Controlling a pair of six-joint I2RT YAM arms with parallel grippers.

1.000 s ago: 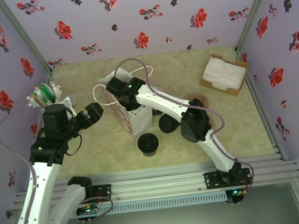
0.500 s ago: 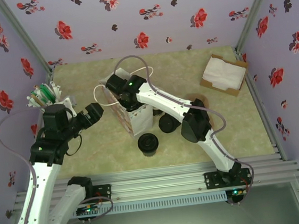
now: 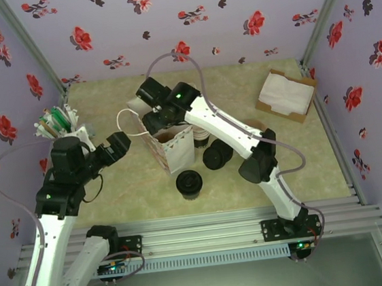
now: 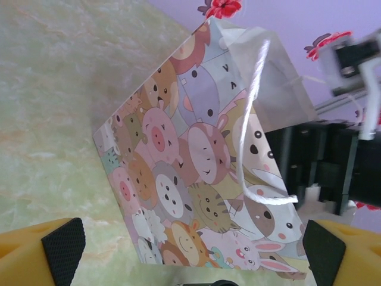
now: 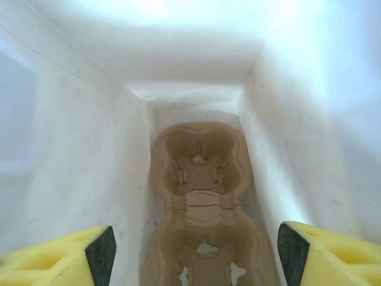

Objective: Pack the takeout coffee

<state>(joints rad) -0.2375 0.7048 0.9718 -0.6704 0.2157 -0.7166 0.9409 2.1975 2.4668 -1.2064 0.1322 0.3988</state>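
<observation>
Right wrist: my right gripper (image 5: 196, 250) is hanging open over the bag (image 5: 89, 149), its carrier (image 5: 199, 196) lying lower centre. My left gripper (image 4: 193, 250) is gaping wide, empty.

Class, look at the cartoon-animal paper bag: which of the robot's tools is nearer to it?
Right. The right tool hangs at the paper bag's open mouth, pointing down inside. The left tool faces the bag's printed side from the left, apart from it.

Cup carrier (image 5: 199, 196) in the paper bag (image 5: 77, 149), near end cut off by the lower edge, stack of cups (image 3: 202, 136) mostly hidden behind the right arm (image 3: 227, 129), fingers (image 4: 62, 247) of the left gripper (image 4: 193, 249) clipped at bottom corners, bag's lower corners inside the frame
</observation>
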